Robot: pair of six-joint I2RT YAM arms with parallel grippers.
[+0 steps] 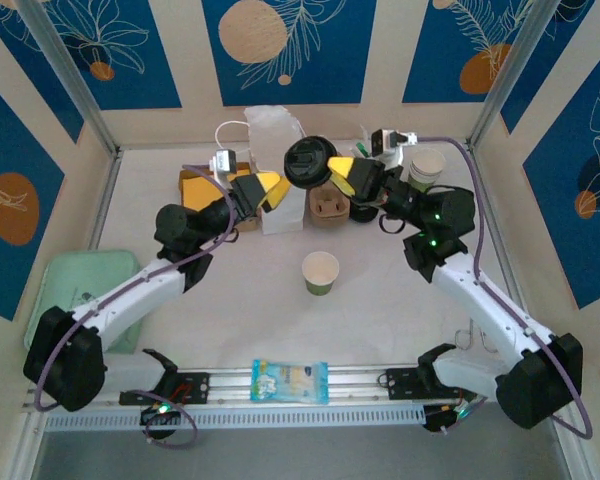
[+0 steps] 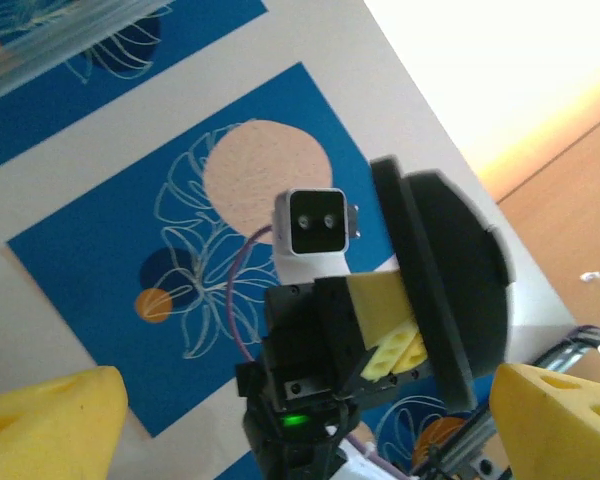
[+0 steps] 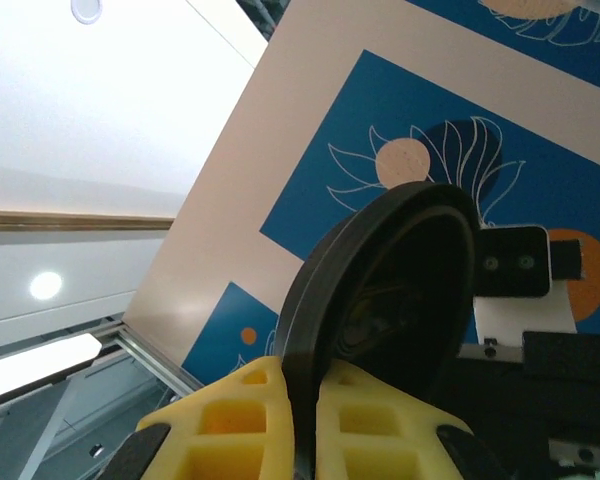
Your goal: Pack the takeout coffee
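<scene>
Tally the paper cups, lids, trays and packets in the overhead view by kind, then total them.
paper cups: 2, one mid-table, one at the far right
black lids: 2, one held up off the table, one lying on it
green tray: 1, at the left edge
cardboard cup tray: 1, beside the lid on the table
blue packet: 1, at the near edge
total: 7

I can read no text anywhere; the blue packet (image 1: 290,381) at lower centre carries markings too small to make out.
</scene>
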